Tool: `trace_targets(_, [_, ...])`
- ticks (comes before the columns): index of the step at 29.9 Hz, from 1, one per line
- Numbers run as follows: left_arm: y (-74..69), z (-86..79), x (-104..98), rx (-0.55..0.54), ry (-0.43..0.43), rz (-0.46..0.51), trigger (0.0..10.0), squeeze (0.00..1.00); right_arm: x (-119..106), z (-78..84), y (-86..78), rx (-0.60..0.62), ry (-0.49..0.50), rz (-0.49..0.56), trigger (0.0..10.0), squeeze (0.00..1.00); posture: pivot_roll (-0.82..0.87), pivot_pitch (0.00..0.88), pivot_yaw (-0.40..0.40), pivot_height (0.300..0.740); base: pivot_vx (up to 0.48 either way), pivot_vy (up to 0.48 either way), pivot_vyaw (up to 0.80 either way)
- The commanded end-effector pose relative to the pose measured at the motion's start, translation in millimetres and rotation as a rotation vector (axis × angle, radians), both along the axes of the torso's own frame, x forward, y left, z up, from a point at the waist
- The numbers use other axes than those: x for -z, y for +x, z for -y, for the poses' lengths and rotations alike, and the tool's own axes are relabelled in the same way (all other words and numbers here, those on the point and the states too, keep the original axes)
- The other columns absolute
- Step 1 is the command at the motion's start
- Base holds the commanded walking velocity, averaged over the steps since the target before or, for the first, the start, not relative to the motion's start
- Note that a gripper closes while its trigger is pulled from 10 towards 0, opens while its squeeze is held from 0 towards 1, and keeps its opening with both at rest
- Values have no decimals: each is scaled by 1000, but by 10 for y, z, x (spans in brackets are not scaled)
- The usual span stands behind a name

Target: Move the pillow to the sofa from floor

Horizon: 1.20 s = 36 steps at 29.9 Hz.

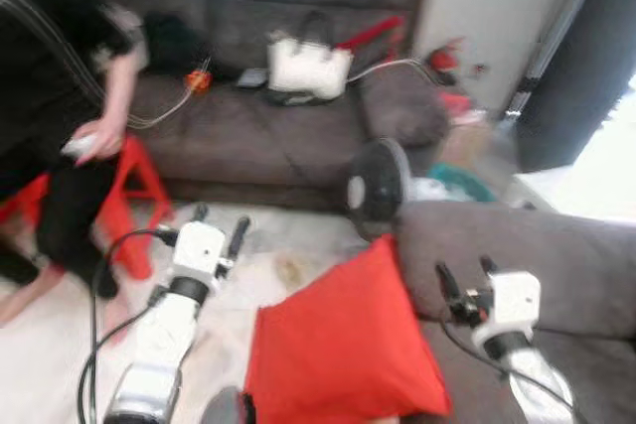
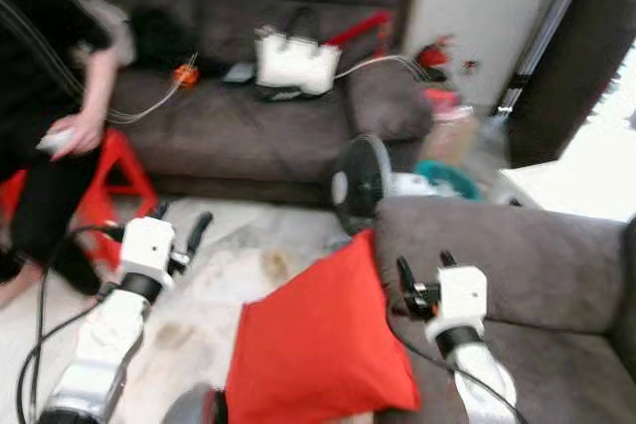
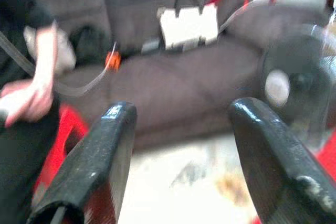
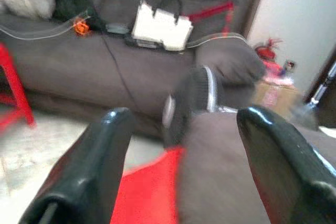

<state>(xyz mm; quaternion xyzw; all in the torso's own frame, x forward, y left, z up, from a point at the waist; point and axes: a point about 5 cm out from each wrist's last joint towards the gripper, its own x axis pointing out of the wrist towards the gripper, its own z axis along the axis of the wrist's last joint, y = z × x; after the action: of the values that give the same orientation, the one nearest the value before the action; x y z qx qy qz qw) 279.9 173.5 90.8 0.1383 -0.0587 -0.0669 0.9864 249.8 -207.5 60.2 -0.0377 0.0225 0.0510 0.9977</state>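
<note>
A red pillow [image 1: 338, 340] leans on the floor against the arm of the near grey sofa [image 1: 537, 245]. My left gripper [image 1: 219, 223] is open above the pale floor, to the left of the pillow, with nothing between its fingers [image 3: 100, 156]. Just right of the pillow's upper corner, my right gripper [image 1: 465, 273] is open over the near sofa's arm. In the right wrist view the pillow [image 4: 144, 192] lies below the open fingers [image 4: 97, 161]. A second long grey sofa [image 1: 268, 126] stands at the back.
A person in black sits on a red stool [image 1: 129, 191] at the left. A white bag [image 1: 308, 67], cables and red items lie on the back sofa. A small black fan [image 1: 378, 184] stands on the floor between the sofas. The views are blurred.
</note>
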Motion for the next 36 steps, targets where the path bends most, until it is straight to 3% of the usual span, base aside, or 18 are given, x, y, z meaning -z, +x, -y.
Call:
trace_targets(1, [24,-9,-37,-1,8,12,10000,0,23,-6,-14,-4,-1,-11,10000,0,72,0,-80,635,0,0,0])
trace_targets(15, [26,-20,-30,-3,11,10,10000,0,36,-48,7,-16,14,-21,10000,0,73,0,-79,635,0,0,0])
trace_targets(22, [27,-11,-28,-2,7,8,10000,0,44,-53,21,-25,7,-30,10000,0,75,0,-82,580,0,0,0])
trace_targets(36, [23,11,-16,5,1,3,10000,0,35,-16,26,-19,0,-32,10000,0,75,0,-83,580,0,0,0])
